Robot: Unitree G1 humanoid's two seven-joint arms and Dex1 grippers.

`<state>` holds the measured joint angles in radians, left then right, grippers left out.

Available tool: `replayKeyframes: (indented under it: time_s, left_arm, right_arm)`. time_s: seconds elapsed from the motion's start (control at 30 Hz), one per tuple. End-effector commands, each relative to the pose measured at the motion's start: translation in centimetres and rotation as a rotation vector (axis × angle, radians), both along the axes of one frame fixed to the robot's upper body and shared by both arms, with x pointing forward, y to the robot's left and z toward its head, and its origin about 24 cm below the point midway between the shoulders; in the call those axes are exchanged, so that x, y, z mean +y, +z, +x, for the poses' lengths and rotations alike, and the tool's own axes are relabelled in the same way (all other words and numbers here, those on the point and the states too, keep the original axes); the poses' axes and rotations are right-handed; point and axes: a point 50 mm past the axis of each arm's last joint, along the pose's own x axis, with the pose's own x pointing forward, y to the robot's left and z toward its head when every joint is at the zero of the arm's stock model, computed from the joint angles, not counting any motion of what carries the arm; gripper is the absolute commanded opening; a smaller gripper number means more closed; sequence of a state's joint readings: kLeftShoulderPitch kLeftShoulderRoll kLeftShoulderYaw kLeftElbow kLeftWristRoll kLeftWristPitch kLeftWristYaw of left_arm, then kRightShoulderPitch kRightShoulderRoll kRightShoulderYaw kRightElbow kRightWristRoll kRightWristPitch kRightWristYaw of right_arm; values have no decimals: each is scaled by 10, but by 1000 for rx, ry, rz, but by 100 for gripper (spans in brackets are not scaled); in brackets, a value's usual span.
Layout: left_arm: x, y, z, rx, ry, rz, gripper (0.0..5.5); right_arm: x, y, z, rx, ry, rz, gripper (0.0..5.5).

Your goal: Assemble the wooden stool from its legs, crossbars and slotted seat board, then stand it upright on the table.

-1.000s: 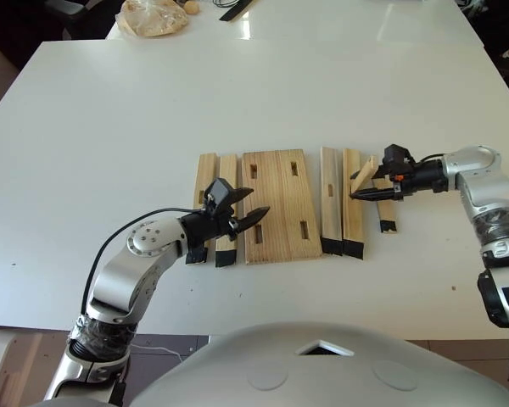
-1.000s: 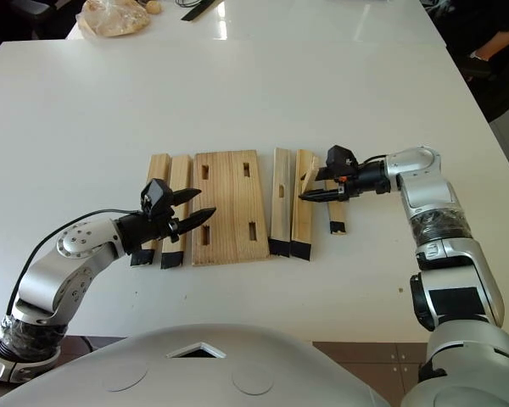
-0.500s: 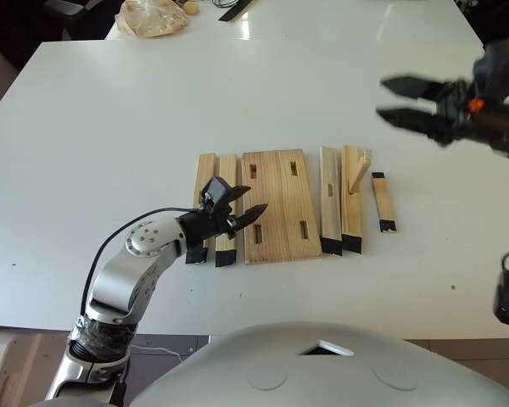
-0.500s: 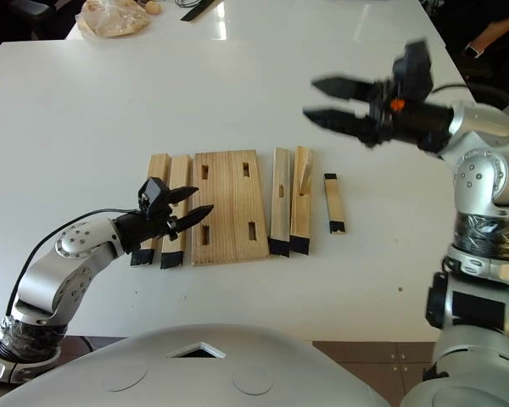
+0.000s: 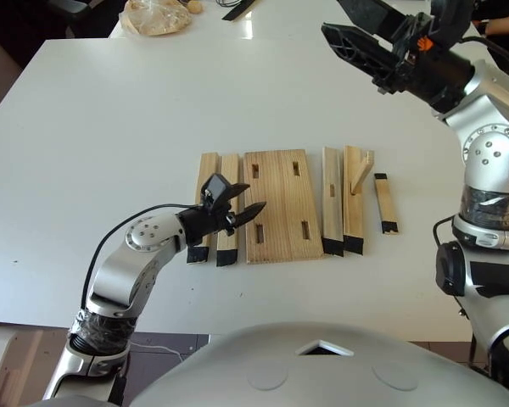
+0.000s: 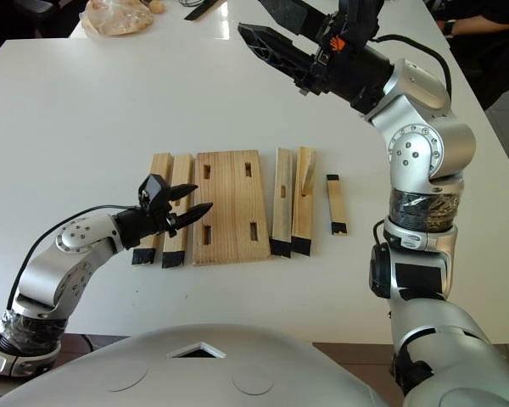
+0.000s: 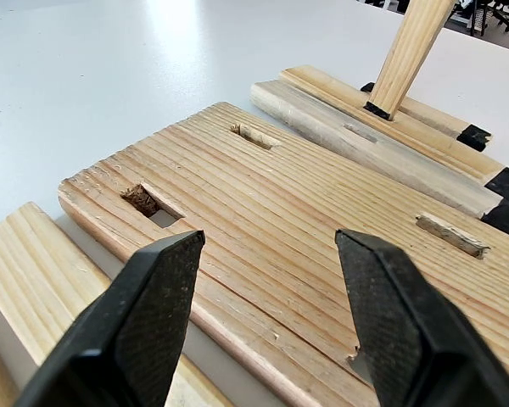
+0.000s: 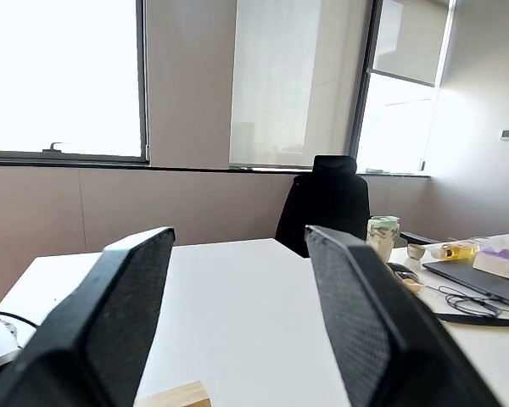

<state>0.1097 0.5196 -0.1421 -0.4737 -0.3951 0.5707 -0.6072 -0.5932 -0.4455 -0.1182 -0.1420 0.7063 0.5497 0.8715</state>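
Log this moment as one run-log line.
left claw open, over slotted wooden seat board | right claw open, high above white table | short wooden crossbar tilted upright on black-tipped leg | assembly incomplete

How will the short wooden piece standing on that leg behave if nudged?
The short piece stands tilted with one narrow end in the leg's slot, so a light nudge would probably not topple it. It looks like solid wood: likely stiff and fairly light. Its flat faces suggest that, once loose, it would slide rather than roll.
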Motion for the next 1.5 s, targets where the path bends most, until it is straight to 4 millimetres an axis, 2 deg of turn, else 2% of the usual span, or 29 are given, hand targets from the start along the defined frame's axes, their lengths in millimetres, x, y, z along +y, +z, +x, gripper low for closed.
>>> replayKeyframes:
  time_s: [0.03, 0.07, 0.13, 0.27, 0.33, 0.4, 0.53, 0.63, 0.7, 0.73, 0.83, 0.93, 1.03, 1.17, 1.23, 1.3, 1.4, 1.5]
  left_arm:
    - [3, -1, -2, -1, 12, 12, 287]
    - [3, -1, -2, -1, 14, 12, 287]
    - [4, -1, -2, 0, 13, 14, 287]
    - [5, -3, -2, 9, 9, 20, 287]
    - [5, -3, -2, 12, 1, 21, 287]
    - [5, -2, -2, 12, -5, 22, 287]
    - [7, -2, -3, 15, 3, 23, 287]
    - [7, -3, -4, 15, 11, 20, 287]
    - [7, -3, -6, 16, 23, 18, 287]
    - [7, -3, -6, 16, 28, 17, 287]
    - [7, -4, -8, 16, 41, 15, 287]
    - [5, -4, -8, 10, 50, 10, 287]
    - [3, -4, -8, 5, 39, 9, 287]
    - [0, -4, -8, 2, 41, 6, 287]
    - [0, -5, -8, 0, 43, 6, 287]
    - [0, -5, -8, -1, 48, 7, 287]
    - [1, -6, -8, -4, 60, 8, 287]
    - [1, -7, -9, -6, 69, 7, 287]
  right_arm:
    - [-7, -11, -7, 23, 0, -60, 286]
    - [-8, -19, -8, 33, -5, -94, 286]
    - [-11, -52, -13, 84, -4, -216, 286]
    - [-23, -137, -24, 257, -40, -418, 286]
    - [-26, -150, -27, 271, -61, -433, 286]
    - [-28, -142, -26, 249, -74, -388, 286]
    - [-31, -99, -26, 171, -76, -254, 286]
    - [-31, -65, -39, 149, -15, -144, 286]
    - [-27, -54, -55, 175, 79, -105, 286]
    - [-26, -55, -65, 203, 139, -115, 286]
    - [-29, -89, -91, 313, 240, -319, 286]
    - [-42, -128, -90, 363, 152, -445, 286]
    - [-53, -154, -91, 352, 95, -549, 286]
    - [-80, -190, -93, 294, 90, -882, 286]
    - [-92, -194, -89, 282, 78, -932, 286]
    - [-98, -189, -83, 253, 70, -944, 286]
    - [-103, -173, -72, 202, 54, -931, 286]
    - [-100, -153, -69, 188, 54, -846, 286]
